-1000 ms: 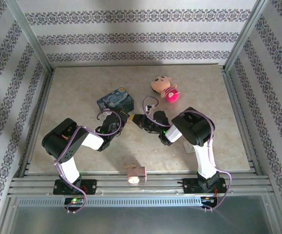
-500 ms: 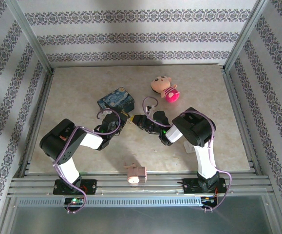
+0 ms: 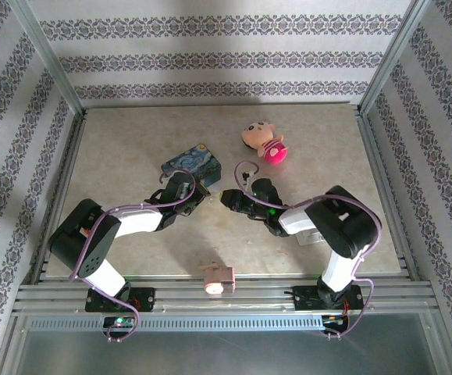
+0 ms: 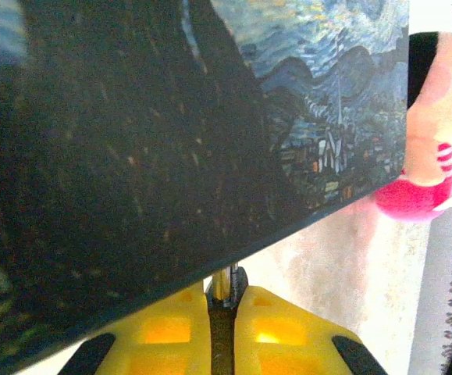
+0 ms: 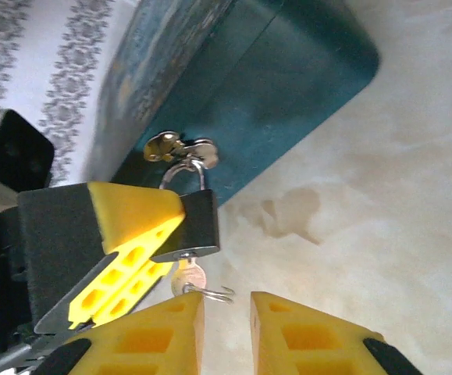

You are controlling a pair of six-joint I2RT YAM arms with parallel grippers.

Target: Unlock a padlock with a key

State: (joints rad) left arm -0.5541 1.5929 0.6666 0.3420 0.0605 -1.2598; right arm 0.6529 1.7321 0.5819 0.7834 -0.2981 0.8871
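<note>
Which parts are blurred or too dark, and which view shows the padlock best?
Left wrist view: the blue tin sits so close that much of it is a dark, soft blur, and the plush toy is washed out by light. Right wrist view: the padlock and its key are the sharpest here. Top view: the table is evenly lit, but the padlock is too small to read.

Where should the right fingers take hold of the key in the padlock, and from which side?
Pinch the key by its brass head, the part free below the padlock, probably coming from the right. Its shaft is buried in the lock, and the left fingers clamp the padlock's body from one side.
</note>
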